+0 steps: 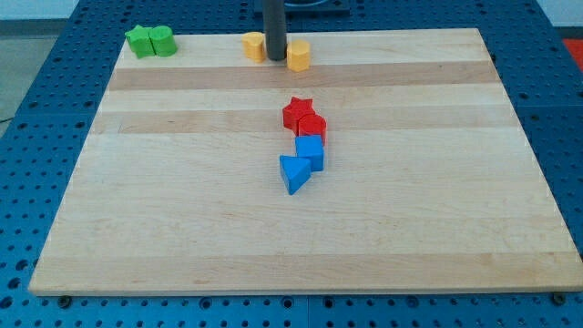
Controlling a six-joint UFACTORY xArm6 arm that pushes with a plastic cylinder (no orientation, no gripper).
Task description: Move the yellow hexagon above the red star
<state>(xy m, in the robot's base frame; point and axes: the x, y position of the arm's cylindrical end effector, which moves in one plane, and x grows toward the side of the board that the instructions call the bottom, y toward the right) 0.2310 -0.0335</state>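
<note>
The yellow hexagon (299, 56) sits near the view's top edge of the wooden board (182, 210), right of centre. My tip (276, 58) stands just left of it, touching or almost touching, between it and a second yellow block (254, 46). The red star (296, 111) lies below the hexagon, toward the board's middle.
A red block (312, 128) touches the red star's lower right. A blue cube (311, 151) and a blue triangle (293, 173) continue that chain downward. A green star (139, 41) and a green block (163, 41) sit at the top left corner.
</note>
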